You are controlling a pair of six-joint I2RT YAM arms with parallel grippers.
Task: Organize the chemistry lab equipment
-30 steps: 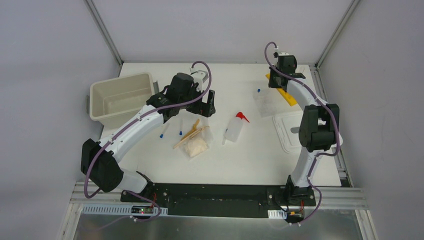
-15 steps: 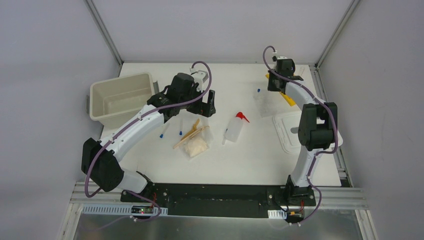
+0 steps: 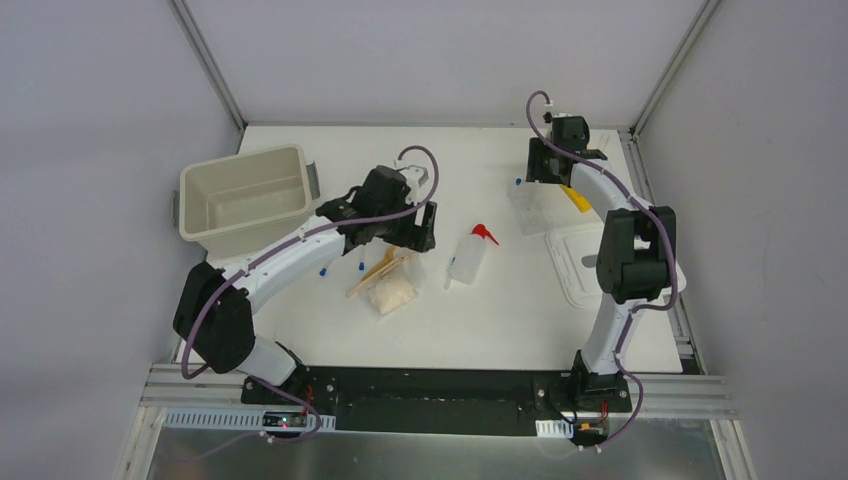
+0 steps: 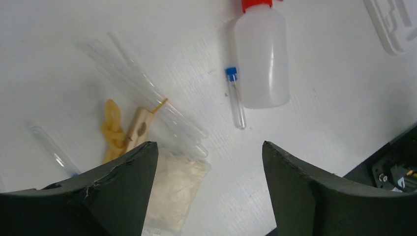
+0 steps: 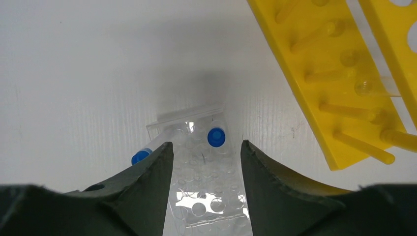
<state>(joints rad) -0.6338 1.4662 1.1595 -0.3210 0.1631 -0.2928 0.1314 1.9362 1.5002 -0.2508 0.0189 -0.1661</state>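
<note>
Tubes are where the sorting has begun. One small blue-capped tube stands upright in a clear holed tray at the far right of the table, just beside the yellow rack. The right gripper hangs directly over it. Its jaws are parted with a gap on either side of the cap, so it grips nothing. A second tube stands in a hole at the tray's edge.

Everything else looks unsorted to me. Near the middle, the squeeze bottle lies on its side with another tube just beside it. The left gripper hovers above the heap next to that, jaws wide with nothing between them. Below it are the wooden sticks, some long clear glass rods and the packet, all overlapping. Two more tubes lie loose on the table by the left arm.

The bin sits at the far left and its lid lies at the right. I would call this an early stage: two tubes are placed, and several tubes, the bottle and the heap are left to do.
</note>
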